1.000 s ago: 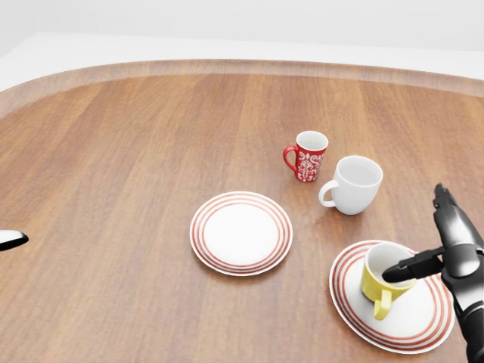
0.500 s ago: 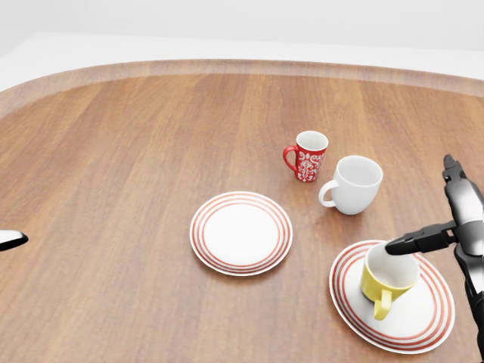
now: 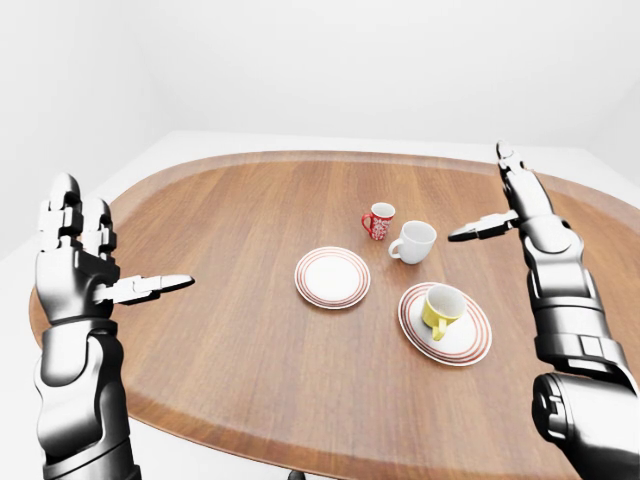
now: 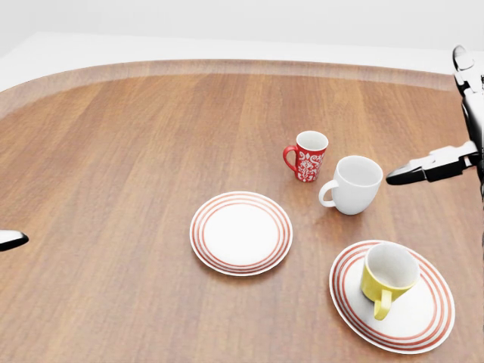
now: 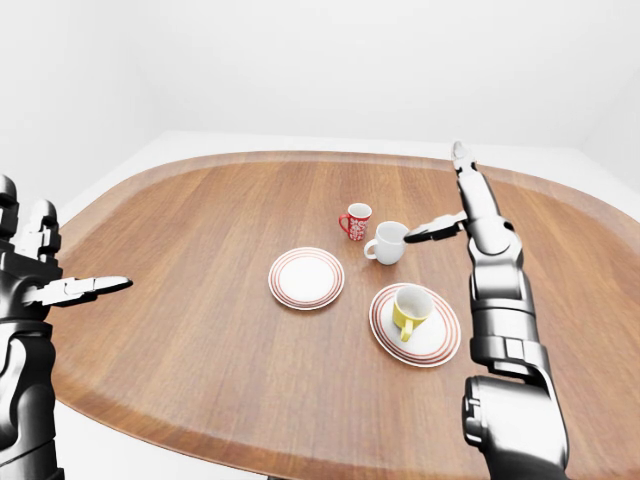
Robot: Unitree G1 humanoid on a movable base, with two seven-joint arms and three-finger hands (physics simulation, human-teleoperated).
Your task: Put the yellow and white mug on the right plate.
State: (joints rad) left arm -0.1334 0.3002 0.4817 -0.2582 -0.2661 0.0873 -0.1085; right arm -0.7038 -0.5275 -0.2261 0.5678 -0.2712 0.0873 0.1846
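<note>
In the left-eye view the yellow and white mug (image 3: 439,307) stands upright on the right plate (image 3: 470,343), nothing touching it; the right hand (image 3: 510,195) is raised above the table (image 3: 240,300) with fingers spread wide, and the left hand (image 3: 85,262) is likewise wide, holding nothing. In the head view a white mug (image 4: 353,184) and a red patterned mug (image 4: 308,156) stand beside each other above the left plate (image 4: 240,232).

Bare simulated room: oval wooden table (image 3: 250,300), blank white walls, white floor.
</note>
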